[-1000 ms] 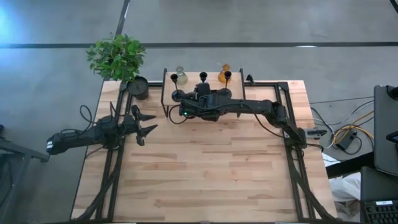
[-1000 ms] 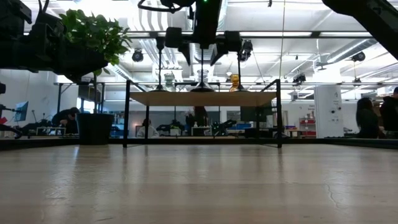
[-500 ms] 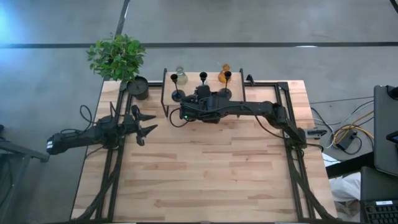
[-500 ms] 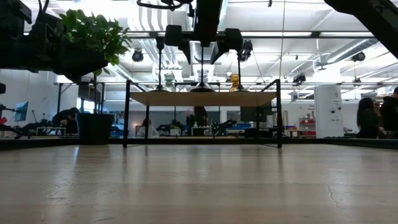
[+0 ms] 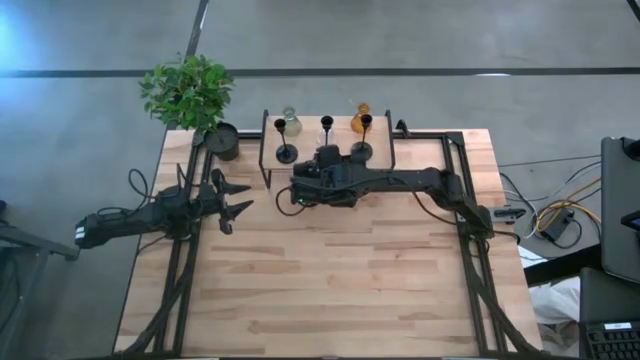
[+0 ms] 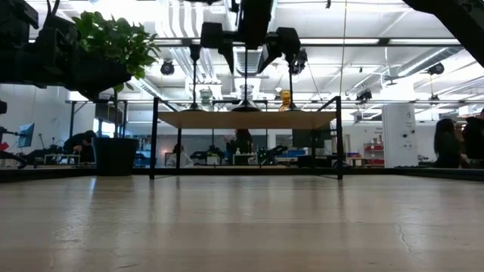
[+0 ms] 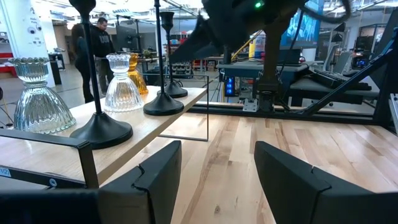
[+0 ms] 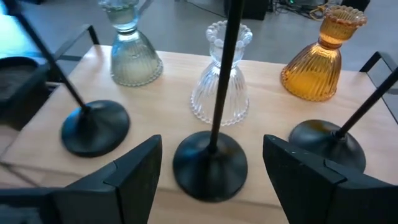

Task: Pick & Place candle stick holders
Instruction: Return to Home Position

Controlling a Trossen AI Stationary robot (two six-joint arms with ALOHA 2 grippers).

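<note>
Three slim black candle stick holders and three glass ones stand on their bases on a raised wooden shelf (image 5: 308,158) at the table's far edge. In the right wrist view the black ones are the left (image 8: 94,127), middle (image 8: 210,163) and right (image 8: 323,143). Behind them stand the olive-green (image 8: 130,59), clear (image 8: 221,87) and amber (image 8: 320,62) glass ones. My right gripper (image 8: 211,152) is open at the shelf's near side, above shelf level (image 6: 249,45), its fingers either side of the middle holder's stem without touching it. My left gripper (image 5: 240,197) is open and empty at the table's left.
A black plant pot (image 5: 222,140) with a green plant (image 5: 188,90) stands at the far left corner, beside the shelf. The shelf's black metal frame (image 6: 155,136) stands on thin legs. People show in the room beyond the table (image 6: 446,143).
My right gripper has drawn back from the shelf toward the table's near edge. This uncovers more of the middle black holder in the high view. The holders have stayed in place.
</note>
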